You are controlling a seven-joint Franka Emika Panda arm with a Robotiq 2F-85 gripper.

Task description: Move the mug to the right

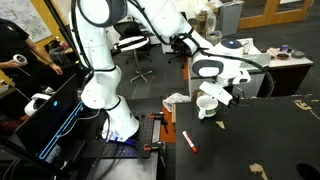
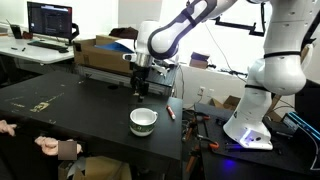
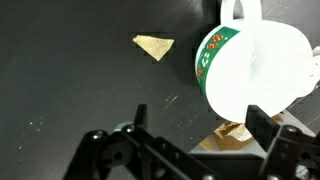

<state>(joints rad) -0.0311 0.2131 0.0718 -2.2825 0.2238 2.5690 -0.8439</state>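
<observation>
The mug point(image 2: 143, 121) is a wide white ceramic mug with a green pattern, standing upright on the black table near its edge. It also shows in an exterior view point(image 1: 207, 105) and at the upper right of the wrist view point(image 3: 255, 70), with its handle pointing to the top edge. My gripper point(image 2: 139, 92) hangs just above and behind the mug, open and empty. In the wrist view its two dark fingers point(image 3: 200, 125) are spread wide, and the right finger overlaps the mug's lower rim. It also shows in an exterior view point(image 1: 216, 88).
A red-and-white marker pen point(image 2: 170, 113) lies near the table edge beside the mug, also seen in an exterior view point(image 1: 189, 141). A tan tape scrap point(image 3: 153, 46) is stuck on the table. A cardboard box point(image 2: 100, 50) stands at the back. Crumpled pinkish things lie at the front edge.
</observation>
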